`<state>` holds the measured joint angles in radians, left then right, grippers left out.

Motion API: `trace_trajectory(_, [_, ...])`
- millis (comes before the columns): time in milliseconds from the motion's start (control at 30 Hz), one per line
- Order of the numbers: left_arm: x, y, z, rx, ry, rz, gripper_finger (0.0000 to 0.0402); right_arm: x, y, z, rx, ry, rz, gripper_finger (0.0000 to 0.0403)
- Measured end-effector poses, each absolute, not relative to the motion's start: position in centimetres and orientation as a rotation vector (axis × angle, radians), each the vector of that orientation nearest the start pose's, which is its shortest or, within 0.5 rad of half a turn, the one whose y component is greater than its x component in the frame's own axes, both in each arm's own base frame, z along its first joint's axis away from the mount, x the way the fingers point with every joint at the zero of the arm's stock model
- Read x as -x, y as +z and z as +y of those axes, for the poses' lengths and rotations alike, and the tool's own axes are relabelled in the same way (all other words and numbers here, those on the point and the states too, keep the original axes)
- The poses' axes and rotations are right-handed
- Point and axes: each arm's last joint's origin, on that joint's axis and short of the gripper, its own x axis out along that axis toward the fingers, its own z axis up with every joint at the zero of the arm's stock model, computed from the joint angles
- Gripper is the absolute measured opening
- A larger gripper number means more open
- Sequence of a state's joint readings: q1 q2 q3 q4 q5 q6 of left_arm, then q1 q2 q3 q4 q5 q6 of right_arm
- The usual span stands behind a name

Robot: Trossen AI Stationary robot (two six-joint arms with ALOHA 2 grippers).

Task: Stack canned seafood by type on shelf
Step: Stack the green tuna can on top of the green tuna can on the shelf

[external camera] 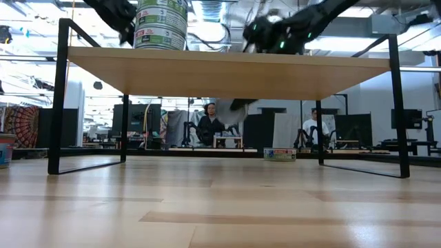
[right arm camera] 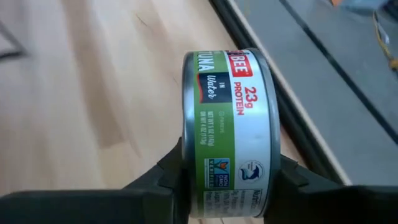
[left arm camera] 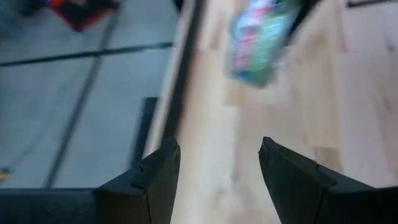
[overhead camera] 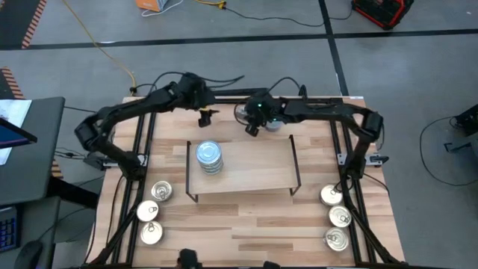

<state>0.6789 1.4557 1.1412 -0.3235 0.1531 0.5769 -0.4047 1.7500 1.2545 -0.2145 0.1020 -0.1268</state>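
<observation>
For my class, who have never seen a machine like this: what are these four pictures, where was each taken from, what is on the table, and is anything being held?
This is a robot with two dark arms working at a wooden table. One picture looks straight down from above, one looks level across the tabletop, and two come from cameras on the arms' wrists.

On the table stands a small shelf with a stack of tins on it. Three loose tins lie at the table's left front, three more at the right front.

The right gripper is shut on a tin with a green tuna label, held behind the shelf. The left gripper is open and empty, also behind the shelf.
</observation>
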Motion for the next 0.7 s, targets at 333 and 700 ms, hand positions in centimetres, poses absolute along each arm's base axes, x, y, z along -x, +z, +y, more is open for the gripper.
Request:
trace_trajectory(333, [-20.4, 36.6, 15.2, -0.327, 0.364, 0.427, 0.0210, -33.0, 31.8, -9.6, 0.205, -0.312, 0.518, 0.0161])
trace_trajectory(700, [-19.3, 40.2, 7.8, -0.431, 0.153, 0.210, 0.0211, -33.2, 35.8, -4.4, 0.499, -0.202, 0.259, 0.0163])
